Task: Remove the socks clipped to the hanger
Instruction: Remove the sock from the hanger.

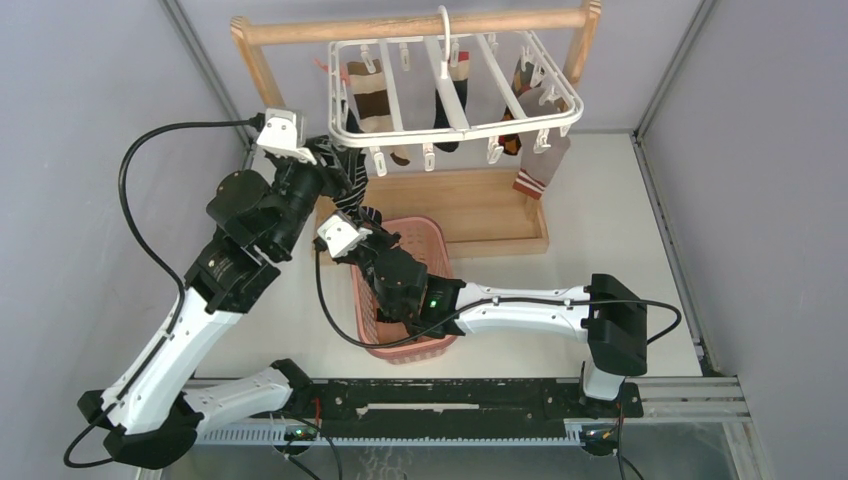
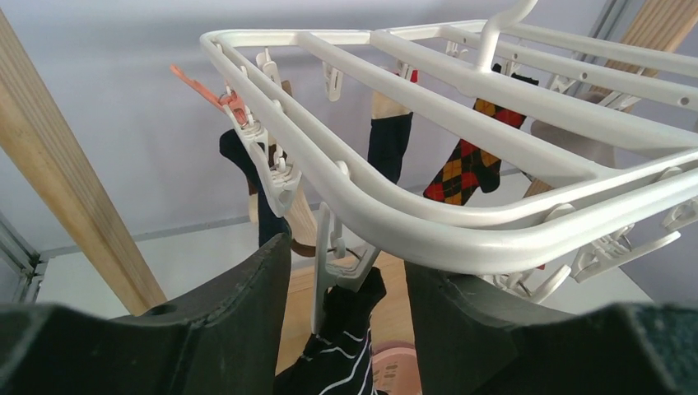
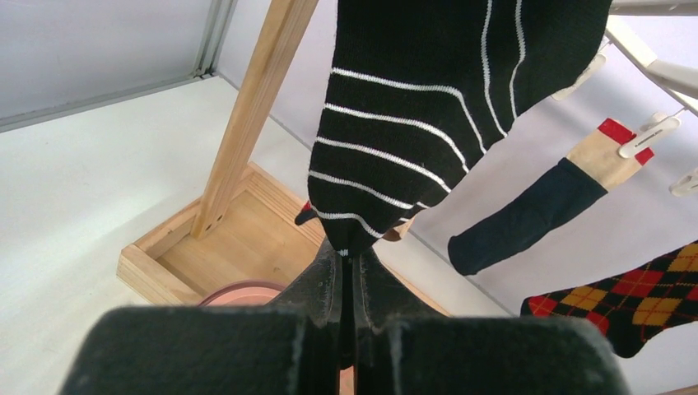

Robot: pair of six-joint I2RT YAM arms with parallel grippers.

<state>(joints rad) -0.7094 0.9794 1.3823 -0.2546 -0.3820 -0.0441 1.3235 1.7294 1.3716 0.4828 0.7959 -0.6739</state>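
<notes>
The white hanger [image 1: 460, 132] hangs by its hook from a wooden rack, with several socks clipped under it. A black sock with white stripes [image 1: 351, 183] hangs from a clip [image 2: 339, 262] at the hanger's front left corner. My left gripper [image 1: 338, 165] is open, one finger on each side of that clip and the sock's top [image 2: 350, 346], not touching them. My right gripper [image 1: 367, 215] is shut on the toe of the same striped sock [image 3: 411, 107], below the hanger. Brown-and-cream [image 1: 372, 100], black [image 1: 447, 110], argyle [image 2: 465, 169] and grey [image 1: 541, 165] socks hang further back and right.
The wooden rack [image 1: 410, 27] has slanted posts and a flat base tray [image 1: 480, 200] behind my grippers. A pink basket [image 1: 405, 350] stands on the table under my right wrist. Grey walls close in on both sides.
</notes>
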